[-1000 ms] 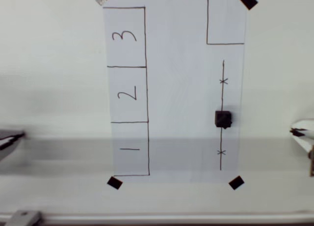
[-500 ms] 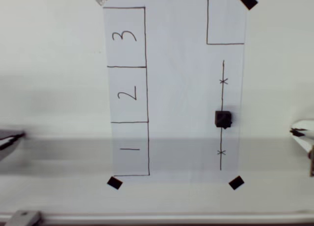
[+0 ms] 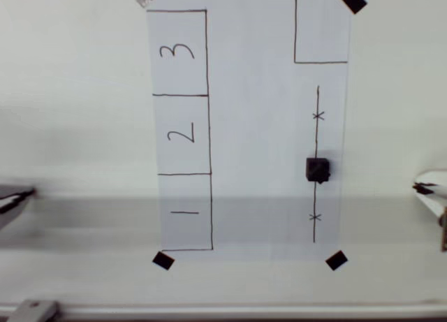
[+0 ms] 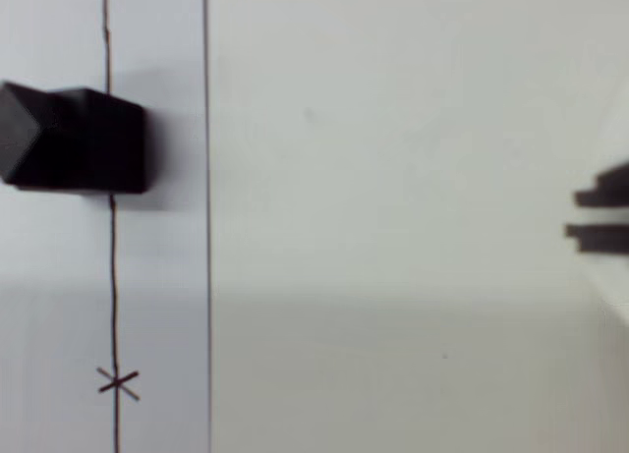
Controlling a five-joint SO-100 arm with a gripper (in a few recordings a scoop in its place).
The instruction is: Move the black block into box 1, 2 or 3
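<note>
You had the black block (image 3: 318, 169) resting square on the drawn line (image 3: 316, 137), between its two crosses; being a cube, it showed no long axis. Box 3 (image 3: 178, 53) lay well apart, far left. The gripper (image 3: 427, 188) sat at the right edge; whether it was open, I cannot tell.

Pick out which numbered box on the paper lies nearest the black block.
Box 1, lowest of the three in the overhead view. The black block sits level with the line dividing it from box 2, slightly nearer box 1.

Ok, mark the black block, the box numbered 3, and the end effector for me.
black block (image 3: 318, 169): overhead view, on the middle of its top face.
box 3 (image 3: 195, 35): overhead view, on bare paper inside the outline, right of the numeral.
end effector (image 3: 427, 188): overhead view, on its tip at the right edge.
</note>
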